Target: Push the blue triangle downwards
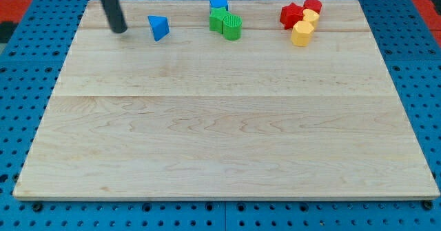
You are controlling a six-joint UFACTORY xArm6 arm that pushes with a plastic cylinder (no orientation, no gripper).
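The blue triangle (158, 27) lies near the top left of the wooden board (220, 134). My tip (119, 29) rests on the board just to the view's left of the triangle, a short gap apart, at about the same height in the view. The dark rod rises from it to the view's top edge.
A blue cube (218, 3) sits at the top centre, touching two green blocks (227, 23) below it. At the top right are a red star (291, 14), a red block (313, 6) and two yellow blocks (302, 31) clustered together. A blue pegboard surrounds the board.
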